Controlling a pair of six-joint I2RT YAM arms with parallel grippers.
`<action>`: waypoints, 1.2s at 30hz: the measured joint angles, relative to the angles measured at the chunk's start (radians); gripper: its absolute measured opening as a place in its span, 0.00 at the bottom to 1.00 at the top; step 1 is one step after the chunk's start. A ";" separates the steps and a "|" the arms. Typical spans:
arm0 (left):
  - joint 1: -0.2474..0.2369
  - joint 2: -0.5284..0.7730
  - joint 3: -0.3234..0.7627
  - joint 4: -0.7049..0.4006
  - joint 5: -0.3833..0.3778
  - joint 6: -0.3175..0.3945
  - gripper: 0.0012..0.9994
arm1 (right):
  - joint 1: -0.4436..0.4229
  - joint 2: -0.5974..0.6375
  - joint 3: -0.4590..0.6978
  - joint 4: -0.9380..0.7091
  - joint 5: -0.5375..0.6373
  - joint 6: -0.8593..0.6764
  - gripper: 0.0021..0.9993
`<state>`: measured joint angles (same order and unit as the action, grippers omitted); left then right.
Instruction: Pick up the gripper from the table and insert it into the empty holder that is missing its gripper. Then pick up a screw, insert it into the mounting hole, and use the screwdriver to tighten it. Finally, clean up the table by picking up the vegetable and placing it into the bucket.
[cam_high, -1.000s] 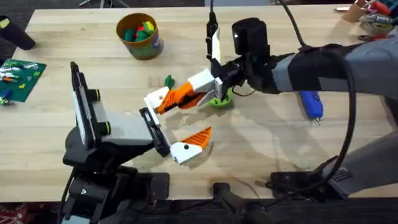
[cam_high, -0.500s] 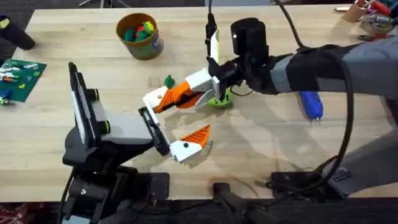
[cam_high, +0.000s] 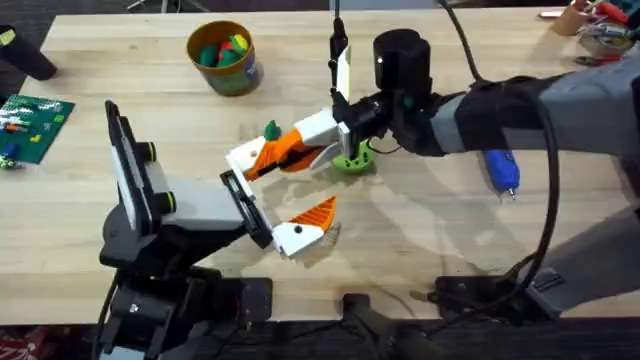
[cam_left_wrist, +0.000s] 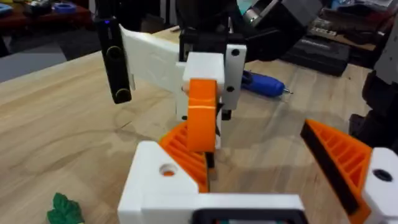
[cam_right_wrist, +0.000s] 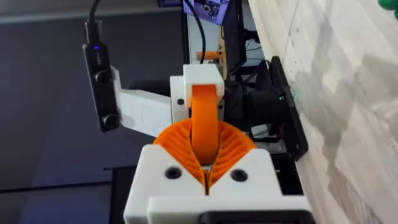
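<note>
The right gripper (cam_high: 300, 150) pinches the orange gripper (cam_high: 283, 152) against the holder (cam_high: 243, 156) on the left gripper (cam_high: 270, 195), open wide; seating it squarely seems next.

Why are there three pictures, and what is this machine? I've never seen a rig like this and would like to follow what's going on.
These are two robot arms working at a wooden table. One picture looks down from above the arms. The other two come from small cameras on each arm's wrist.

The right gripper has its fingers shut on an orange gripper part. It holds that part against the left gripper, which is open. One side of the left gripper is a white holder, where that part already sits.

Also on the table are:
- a blue screwdriver
- a small green toy vegetable
- a lime green disc
- a yellow-rimmed bucket with colourful toys inside
</note>
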<state>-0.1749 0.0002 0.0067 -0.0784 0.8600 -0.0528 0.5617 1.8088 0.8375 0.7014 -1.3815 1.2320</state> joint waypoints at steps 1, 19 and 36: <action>0.000 0.000 0.000 0.000 0.000 0.000 0.99 | -0.001 0.000 -0.003 0.018 0.001 0.007 0.01; 0.000 0.000 0.000 0.000 0.004 0.003 0.99 | -0.001 0.001 -0.010 0.056 0.030 0.078 0.01; 0.000 0.000 0.000 0.000 0.002 0.003 0.99 | 0.000 0.001 -0.010 0.058 0.035 0.078 0.01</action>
<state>-0.1753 0.0002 0.0067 -0.0784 0.8619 -0.0498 0.5617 1.8095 0.8272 0.7593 -1.3465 1.3102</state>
